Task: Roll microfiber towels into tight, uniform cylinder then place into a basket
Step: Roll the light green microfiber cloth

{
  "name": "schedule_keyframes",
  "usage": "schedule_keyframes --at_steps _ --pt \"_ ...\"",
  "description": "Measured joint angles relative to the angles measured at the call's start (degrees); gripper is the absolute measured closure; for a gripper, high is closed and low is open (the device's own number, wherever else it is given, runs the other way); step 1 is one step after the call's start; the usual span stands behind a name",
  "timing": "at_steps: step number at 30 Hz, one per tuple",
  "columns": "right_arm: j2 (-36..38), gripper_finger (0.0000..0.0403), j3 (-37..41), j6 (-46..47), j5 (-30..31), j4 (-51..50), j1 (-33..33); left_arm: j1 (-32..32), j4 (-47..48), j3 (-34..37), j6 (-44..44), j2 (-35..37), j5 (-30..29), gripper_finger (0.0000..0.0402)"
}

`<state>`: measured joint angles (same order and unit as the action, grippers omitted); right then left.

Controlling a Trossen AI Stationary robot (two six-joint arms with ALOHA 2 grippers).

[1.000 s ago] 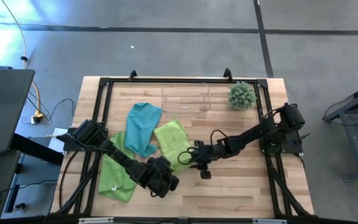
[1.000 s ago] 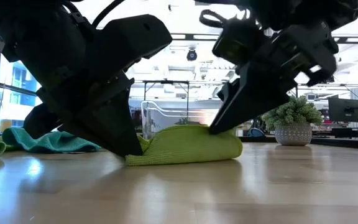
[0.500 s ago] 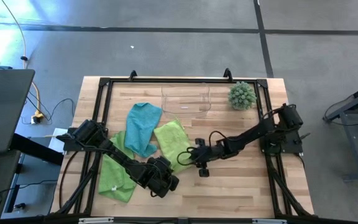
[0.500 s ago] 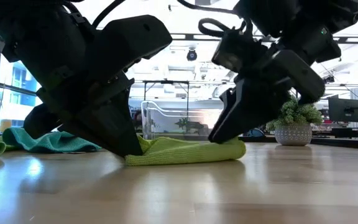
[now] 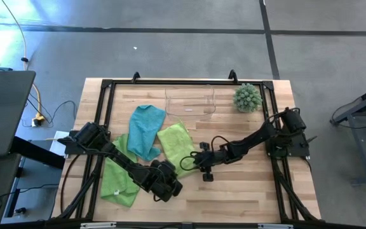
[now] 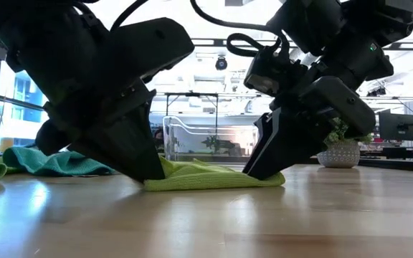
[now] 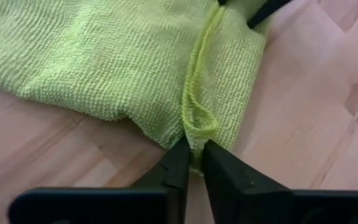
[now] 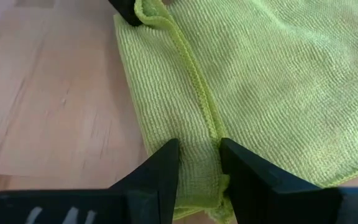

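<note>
A lime green towel (image 5: pixel 175 143) lies mid-table, its near edge folded over into a narrow strip (image 6: pixel 206 175) that rests flat on the wood. My left gripper (image 7: pixel 194 155) is shut on the strip's left end. My right gripper (image 8: pixel 199 155) is part open on its right end. A teal towel (image 5: pixel 145 130) lies to its left, close beside it. A second lime green towel (image 5: pixel 119 179) lies partly under my left arm. The clear basket (image 5: pixel 190 102) stands at the far edge. My left gripper pinches the doubled hem at the left end of the folded strip (image 7: pixel 195 127) between its two fingers, slanting down from the near left. That end lies on the table. My right gripper stands part open on the folded strip beside its hem (image 8: pixel 199 134), slanting down from the right. The fingers lie across the strip. The strip rests flat on the table.
A round spiky green plant ball (image 5: pixel 247 97) stands at the far right corner, beside the basket. A black frame (image 5: pixel 107 86) runs round the table. Bare wood shows to the right (image 5: pixel 246 178) and near side of the towel.
My right gripper has gone down to the table and a little toward the left edge. The right end of the folded strip, raised and bulged a second ago, now lies flat on the wood. Its left end has stayed where it was.
</note>
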<state>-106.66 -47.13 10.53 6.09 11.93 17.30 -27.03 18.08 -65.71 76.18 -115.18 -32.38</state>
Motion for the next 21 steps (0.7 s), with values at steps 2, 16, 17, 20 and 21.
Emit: schedule_keyframes --at_steps 2,16,17,20,21 --pt "0.0 0.0289 0.0 0.1 0.0 -0.1 0.0 0.1 0.1 -0.2 -1.7 0.0 0.7 0.0342" --pt "-0.1 0.0289 0.0 1.4 -0.3 -0.2 0.0 4.3 32.4 -13.7 -15.4 -0.2 13.1 0.0285" --pt "-0.1 0.0289 0.0 1.4 -0.3 -0.2 0.0 4.5 35.8 -14.5 -15.5 -0.2 13.0 0.0287" --pt "-0.1 0.0289 0.0 1.4 -0.3 -0.2 0.0 4.5 45.4 -16.6 -17.5 -0.2 12.7 0.0293" --pt "-0.1 0.0289 0.1 1.4 -0.3 -0.2 0.0 4.3 48.9 -17.1 -18.0 -0.2 12.6 0.0296"
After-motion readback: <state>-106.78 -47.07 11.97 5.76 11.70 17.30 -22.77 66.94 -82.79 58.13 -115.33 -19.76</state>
